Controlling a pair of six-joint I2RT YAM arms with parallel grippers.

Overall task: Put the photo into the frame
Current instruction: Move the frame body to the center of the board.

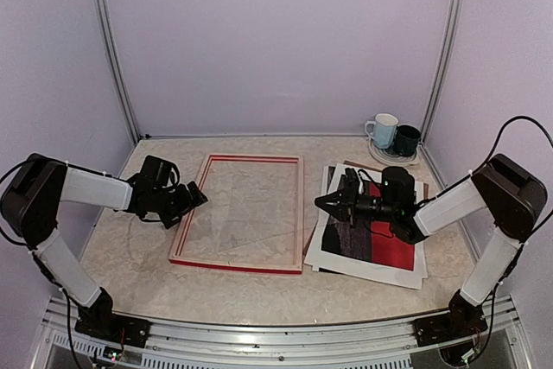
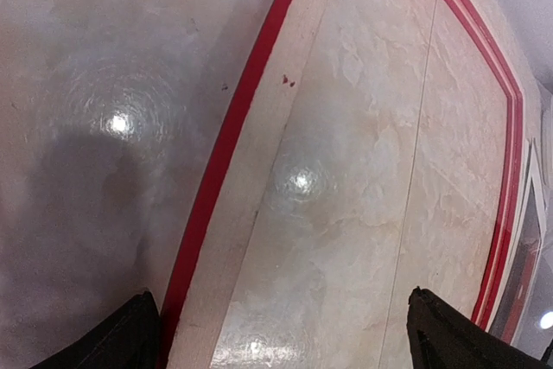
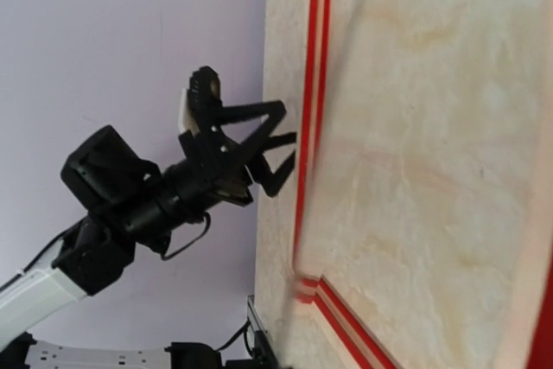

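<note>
The frame (image 1: 235,264) lies flat at the table's middle, with red rails and pale inner edges; the table top shows through it. The photo (image 1: 393,248), red and dark with a white border, lies flat to its right. My left gripper (image 1: 197,199) is open and empty, low over the frame's left rail (image 2: 225,144), with one finger (image 2: 130,339) on each side of it. My right gripper (image 1: 333,202) hovers over the photo's left edge and points at the frame (image 3: 309,84). Its own fingers do not show in the right wrist view, which shows the left gripper (image 3: 289,155) open.
A white mug (image 1: 382,130) and a dark mug (image 1: 407,139) stand on a small plate (image 1: 393,158) at the back right corner. A brown board edge (image 1: 363,164) peeks out behind the photo. Walls close in the back and both sides.
</note>
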